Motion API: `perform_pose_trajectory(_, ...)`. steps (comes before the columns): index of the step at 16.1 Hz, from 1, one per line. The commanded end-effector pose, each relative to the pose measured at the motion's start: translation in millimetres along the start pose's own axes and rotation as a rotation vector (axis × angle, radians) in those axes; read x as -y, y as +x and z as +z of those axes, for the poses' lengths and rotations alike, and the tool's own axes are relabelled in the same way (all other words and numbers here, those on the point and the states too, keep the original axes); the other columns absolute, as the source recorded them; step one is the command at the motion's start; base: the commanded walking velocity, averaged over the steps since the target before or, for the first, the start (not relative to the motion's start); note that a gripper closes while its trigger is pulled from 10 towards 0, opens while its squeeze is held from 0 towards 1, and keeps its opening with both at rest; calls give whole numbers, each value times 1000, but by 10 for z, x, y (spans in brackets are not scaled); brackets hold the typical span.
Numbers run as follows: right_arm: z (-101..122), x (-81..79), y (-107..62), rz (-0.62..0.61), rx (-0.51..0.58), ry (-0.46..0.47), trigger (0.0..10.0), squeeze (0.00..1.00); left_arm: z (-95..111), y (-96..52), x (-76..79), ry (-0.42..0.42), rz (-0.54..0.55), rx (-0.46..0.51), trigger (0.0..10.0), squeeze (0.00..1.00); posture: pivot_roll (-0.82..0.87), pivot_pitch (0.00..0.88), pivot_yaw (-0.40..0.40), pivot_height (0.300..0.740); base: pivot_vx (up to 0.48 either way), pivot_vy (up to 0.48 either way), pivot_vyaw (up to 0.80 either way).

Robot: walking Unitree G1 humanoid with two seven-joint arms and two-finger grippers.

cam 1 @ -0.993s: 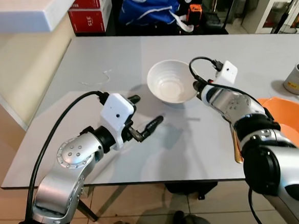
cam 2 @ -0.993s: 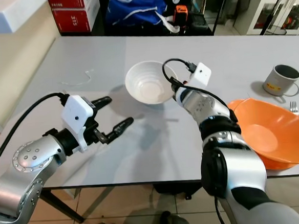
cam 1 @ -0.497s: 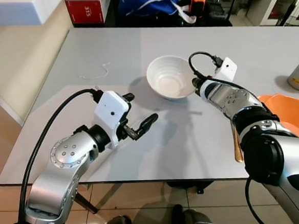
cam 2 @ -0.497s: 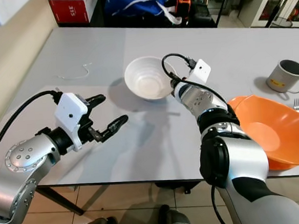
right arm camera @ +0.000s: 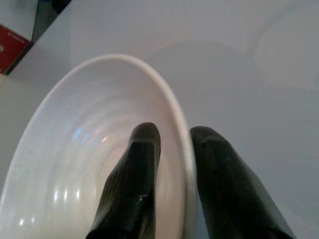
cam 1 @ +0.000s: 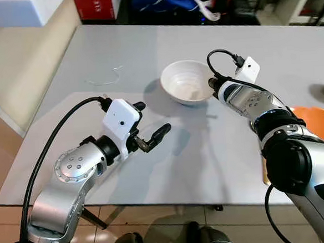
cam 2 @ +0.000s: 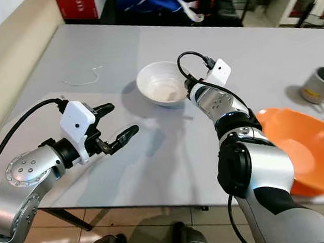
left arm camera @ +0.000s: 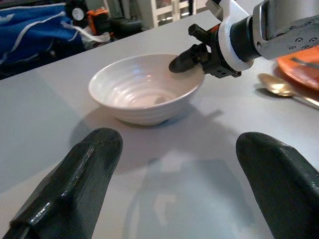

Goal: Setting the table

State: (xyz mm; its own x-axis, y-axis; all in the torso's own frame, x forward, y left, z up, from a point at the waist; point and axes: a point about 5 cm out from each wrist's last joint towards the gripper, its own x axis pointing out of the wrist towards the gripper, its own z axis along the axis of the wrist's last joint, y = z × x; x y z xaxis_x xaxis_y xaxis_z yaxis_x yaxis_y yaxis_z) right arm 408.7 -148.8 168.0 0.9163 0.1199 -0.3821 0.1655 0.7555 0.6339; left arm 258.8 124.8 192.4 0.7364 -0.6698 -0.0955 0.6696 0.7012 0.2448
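White ribbed bowl [cam 1: 186,90] sits mid-table with the right gripper [right arm camera: 172,149] pinching its rim on the robot's right side — one finger inside, one outside — while the left gripper [cam 1: 149,126], fingers spread and empty, hovers nearer the robot, apart from it.

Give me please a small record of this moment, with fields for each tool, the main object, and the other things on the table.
right tool: shut on the rim of the white bowl, one finger inside, one outside
left tool: open, held above the table, holding nothing, pointing toward the bowl
white bowl: upright on the table, looks empty
orange bowl: at the table's right side
mug: beyond the orange bowl
spoon: lies on the table near the orange bowl
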Motion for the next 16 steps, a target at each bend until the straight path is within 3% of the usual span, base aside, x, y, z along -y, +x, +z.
perform_pose_trajectory(1,112,-100,-16,22,9,1,10000,1000,52,-4,-5,18,2,13,10000,0,76,130,-59,740,0,0,0)
perform_pose_trajectory(4,187,-110,-40,21,-5,-14,10000,1000,52,-1,-23,21,5,13,10000,0,70,120,-62,740,0,0,0)
perform_pose_trajectory(5,246,-72,-64,12,-12,-12,10000,627,54,-6,-27,19,11,15,10000,0,70,117,-62,740,0,0,0)
perform_pose_trajectory(6,246,-72,-64,12,-12,-12,10000,627,54,-6,-27,19,11,15,10000,0,70,117,-62,740,0,0,0)
perform_pose_trajectory(7,315,-21,-99,16,-15,5,10000,0,56,-7,-22,5,12,20,10000,0,62,112,-55,740,0,0,0)
perform_pose_trajectory(11,501,110,-345,67,-30,-17,10000,0,64,40,32,-5,-22,36,10000,0,40,88,-34,740,0,0,0)
perform_pose_trajectory(15,595,59,-633,181,-20,-5,10000,0,103,57,18,-10,-16,64,10000,0,38,66,-33,740,0,0,0)
perform_pose_trajectory(16,560,61,-769,216,-47,-13,10000,0,118,37,-9,-1,8,68,10000,0,40,62,-36,740,0,0,0)
